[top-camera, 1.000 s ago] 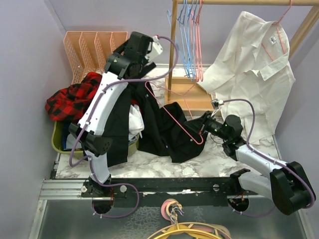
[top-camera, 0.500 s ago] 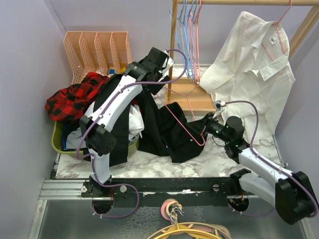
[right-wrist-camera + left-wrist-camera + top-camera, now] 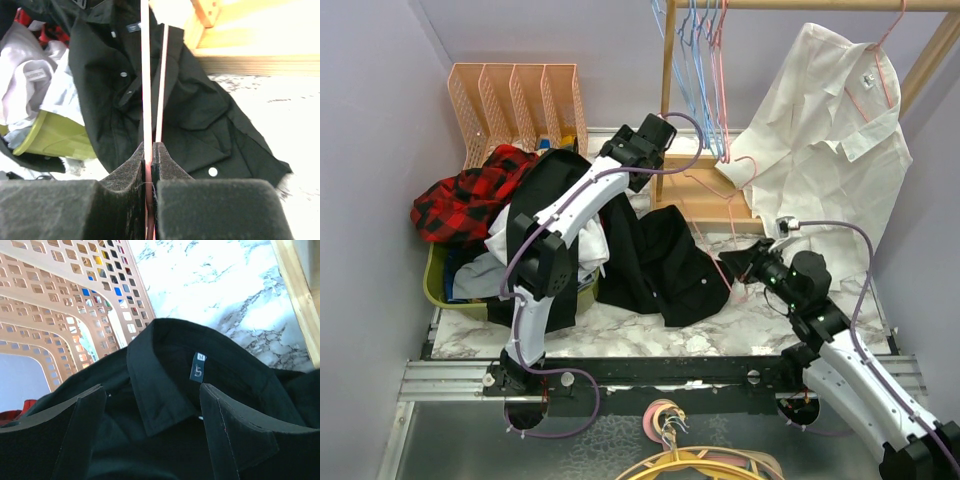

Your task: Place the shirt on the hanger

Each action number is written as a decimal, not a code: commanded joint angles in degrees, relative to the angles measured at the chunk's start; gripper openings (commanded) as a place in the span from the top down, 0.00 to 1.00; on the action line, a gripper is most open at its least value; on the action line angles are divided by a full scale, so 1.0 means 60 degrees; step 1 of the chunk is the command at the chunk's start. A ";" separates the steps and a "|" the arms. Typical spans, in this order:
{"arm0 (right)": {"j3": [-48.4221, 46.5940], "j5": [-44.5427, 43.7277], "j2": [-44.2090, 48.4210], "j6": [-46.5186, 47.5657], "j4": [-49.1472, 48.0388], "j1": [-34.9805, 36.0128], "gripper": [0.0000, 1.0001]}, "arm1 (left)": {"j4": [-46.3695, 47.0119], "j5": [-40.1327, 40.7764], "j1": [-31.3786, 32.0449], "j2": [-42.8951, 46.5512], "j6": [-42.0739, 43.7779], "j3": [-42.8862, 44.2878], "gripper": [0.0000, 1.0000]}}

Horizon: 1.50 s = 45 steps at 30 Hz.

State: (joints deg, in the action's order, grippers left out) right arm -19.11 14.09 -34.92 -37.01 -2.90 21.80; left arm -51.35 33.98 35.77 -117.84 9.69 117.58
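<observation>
The black shirt (image 3: pixel 660 260) lies crumpled on the marble table, draped from the basket toward the middle. Its collar with a blue label (image 3: pixel 160 365) lies below and between my left gripper's fingers. My left gripper (image 3: pixel 625 160) (image 3: pixel 152 410) is open just above that collar, near the rack post. My right gripper (image 3: pixel 740 262) (image 3: pixel 151 150) is shut on the pink-red wire hanger (image 3: pixel 720 200) (image 3: pixel 145 75). It holds the hanger to the right of the shirt, whose pale buttons (image 3: pixel 190 110) show beyond the wire. The hanger is outside the shirt.
An orange file organiser (image 3: pixel 515 95) stands at the back left. A red plaid garment (image 3: pixel 460 195) and white cloth (image 3: pixel 590 240) fill a green basket (image 3: pixel 440 285). A white shirt (image 3: pixel 830 140) and blue hangers (image 3: pixel 695 60) hang from the wooden rack (image 3: pixel 705 195).
My left arm has swung right from the organiser to the rack post, over the collar. My right gripper has pulled back to the right with the hanger, off the shirt.
</observation>
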 commanded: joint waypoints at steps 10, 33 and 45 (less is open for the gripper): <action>-0.1071 -0.2589 0.1835 0.0600 0.3292 0.0036 0.99 | 0.2389 0.1626 0.0016 -0.0476 0.0721 -0.1476 0.27; 0.0095 0.0331 0.1914 0.0682 0.1090 0.0043 0.99 | 0.1913 0.0064 -0.0040 0.0875 0.1843 -0.1907 1.00; 0.0466 0.2628 0.2746 0.0588 0.0500 0.0039 0.99 | 0.1034 -0.2839 -0.0022 0.3203 0.2764 -0.2644 1.00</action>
State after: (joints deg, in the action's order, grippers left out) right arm -16.73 21.74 -20.29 -33.19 5.41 21.89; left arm -42.76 24.27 35.48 -101.30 24.91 102.78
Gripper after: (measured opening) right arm 0.034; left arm 0.020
